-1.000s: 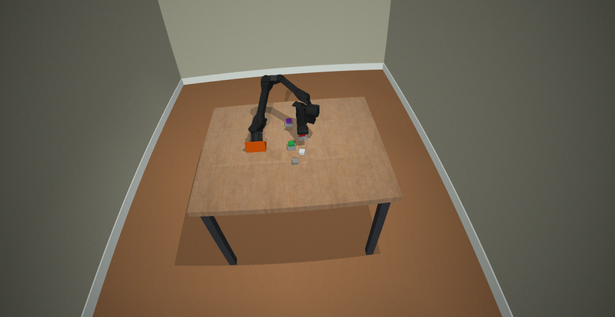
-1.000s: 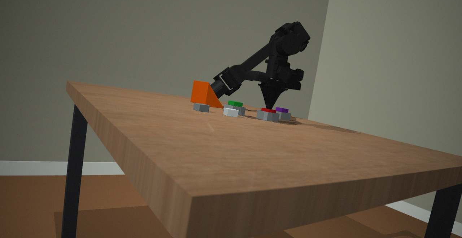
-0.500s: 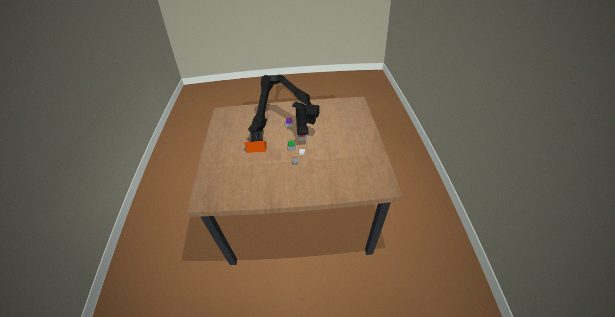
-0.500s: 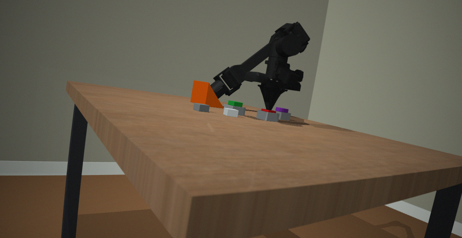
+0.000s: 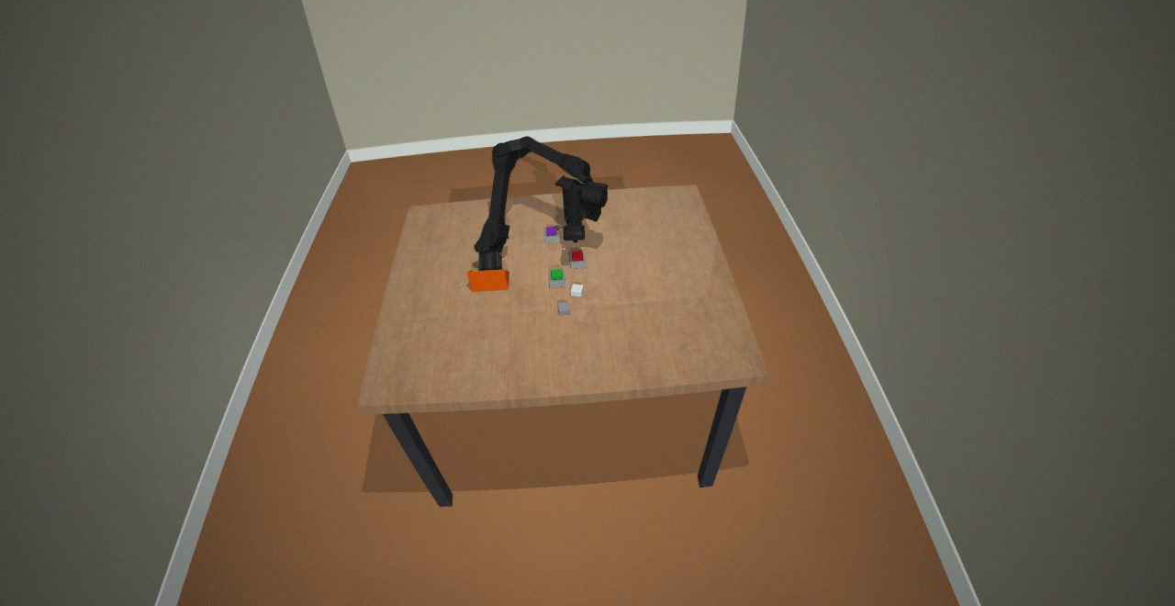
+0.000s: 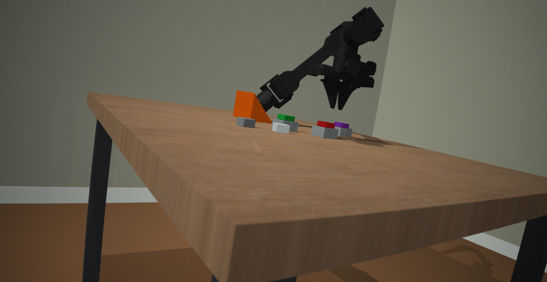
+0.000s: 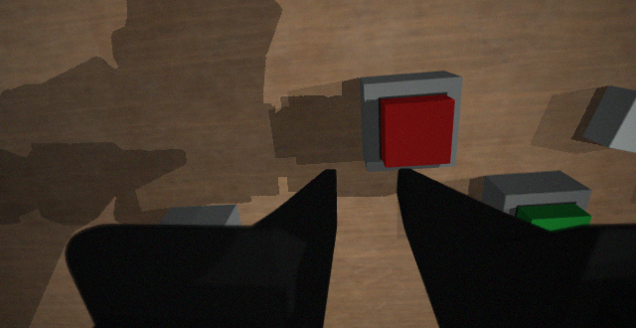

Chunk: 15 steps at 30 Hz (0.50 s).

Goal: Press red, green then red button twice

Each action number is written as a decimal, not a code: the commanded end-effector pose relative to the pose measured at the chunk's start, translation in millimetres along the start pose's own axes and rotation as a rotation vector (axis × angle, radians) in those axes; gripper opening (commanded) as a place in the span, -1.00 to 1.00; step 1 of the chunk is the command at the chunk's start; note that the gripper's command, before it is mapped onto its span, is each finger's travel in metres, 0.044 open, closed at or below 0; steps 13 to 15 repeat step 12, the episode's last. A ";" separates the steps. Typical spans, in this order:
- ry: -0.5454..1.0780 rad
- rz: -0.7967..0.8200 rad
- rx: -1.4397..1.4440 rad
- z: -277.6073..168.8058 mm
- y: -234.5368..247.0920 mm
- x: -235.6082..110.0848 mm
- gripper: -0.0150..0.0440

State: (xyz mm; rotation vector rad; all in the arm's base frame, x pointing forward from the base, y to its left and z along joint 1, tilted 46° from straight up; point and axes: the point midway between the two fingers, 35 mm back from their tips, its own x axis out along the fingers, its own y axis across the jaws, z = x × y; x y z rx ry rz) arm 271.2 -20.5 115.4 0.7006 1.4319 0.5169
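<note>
The red button (image 5: 577,256) (image 6: 325,124) (image 7: 417,130) sits raised on its grey base in the middle of the table (image 5: 533,355). The green button (image 5: 556,274) (image 6: 286,117) (image 7: 553,216) stands just in front of it, toward the arm's base. My gripper (image 5: 572,237) (image 6: 339,107) (image 7: 366,180) hangs well above the table between the red and purple buttons, touching nothing. Its fingers point down, stand a little apart, and hold nothing. In the wrist view the red button lies just beyond the fingertips.
A purple button (image 5: 551,230) (image 6: 341,124) stands behind the red one. A white block (image 5: 576,290) (image 6: 280,128) (image 7: 613,116) and a grey block (image 5: 564,307) (image 6: 245,121) lie nearer the front. The arm's orange base (image 5: 487,279) (image 6: 248,106) is at the left.
</note>
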 end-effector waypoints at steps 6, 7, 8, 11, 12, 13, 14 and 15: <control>-0.095 0.012 0.049 -39.5 117.8 -49.3 0.64; -0.095 0.012 0.050 -40.0 118.5 -49.6 0.73; -0.095 0.012 0.050 -40.0 118.5 -49.6 0.82; -0.095 0.012 0.050 -40.0 118.5 -49.6 0.86; -0.095 0.012 0.050 -40.0 118.5 -49.6 0.86; -0.095 0.012 0.050 -40.0 118.5 -49.6 0.86; -0.095 0.012 0.050 -40.0 118.5 -49.6 0.86; -0.095 0.012 0.050 -40.0 118.5 -49.6 0.86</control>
